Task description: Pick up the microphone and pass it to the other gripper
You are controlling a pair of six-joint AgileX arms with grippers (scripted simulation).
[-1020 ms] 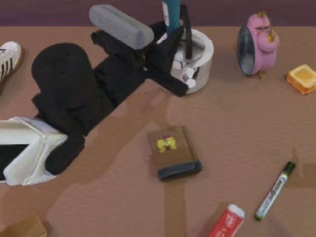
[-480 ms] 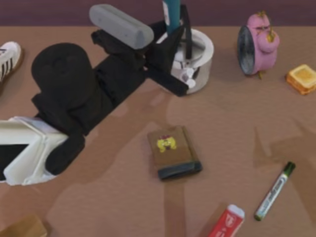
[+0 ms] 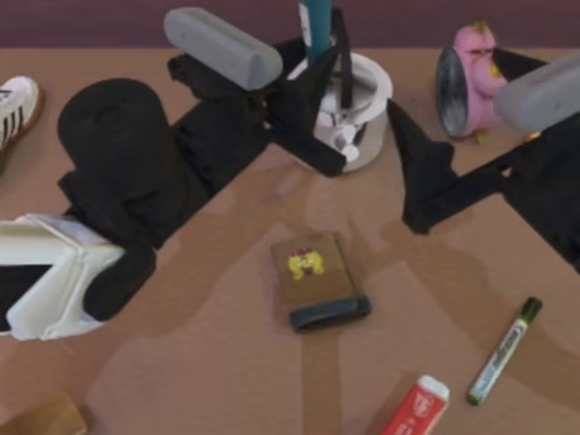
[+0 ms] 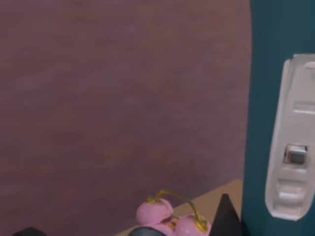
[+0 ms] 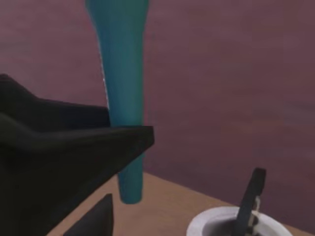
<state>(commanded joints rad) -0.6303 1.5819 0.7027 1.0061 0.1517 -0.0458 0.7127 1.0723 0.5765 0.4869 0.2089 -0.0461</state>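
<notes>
At the near edge of the brown wood-grain surface [image 3: 181, 381], around four to five o'clock in the top view, lie a red-and-white tube [image 3: 417, 406] and a green-capped white marker pen [image 3: 504, 350]. At the centre sits a small brown box with a yellow figure printed on top [image 3: 318, 277].

Toward twelve o'clock, the left gripper [image 3: 319, 95] is clamped on the teal-handled toy microphone [image 3: 314, 23], held above the surface in front of a white round pot with a dark handle [image 3: 372, 104]. The microphone's long axis stands nearly upright; in the right wrist view the teal handle [image 5: 123, 98] runs vertically, its narrow end pointing down and its upper part leaving the picture, so the head is unseen. The left wrist view shows what the others do not: the white switch panel [image 4: 290, 142] on the handle.

The right gripper [image 3: 435, 186] reaches in from three o'clock with its fingers spread apart, near the microphone but not touching it. Its grey cylinder [image 3: 536, 91] partly covers a pink twin-bell alarm clock [image 3: 471, 77] at one o'clock.

At nine to ten o'clock, a white sneaker with dark stripes [image 3: 16, 104] lies at the surface's edge. Beyond the far edge rises a plain maroon wall [image 4: 123, 98].
</notes>
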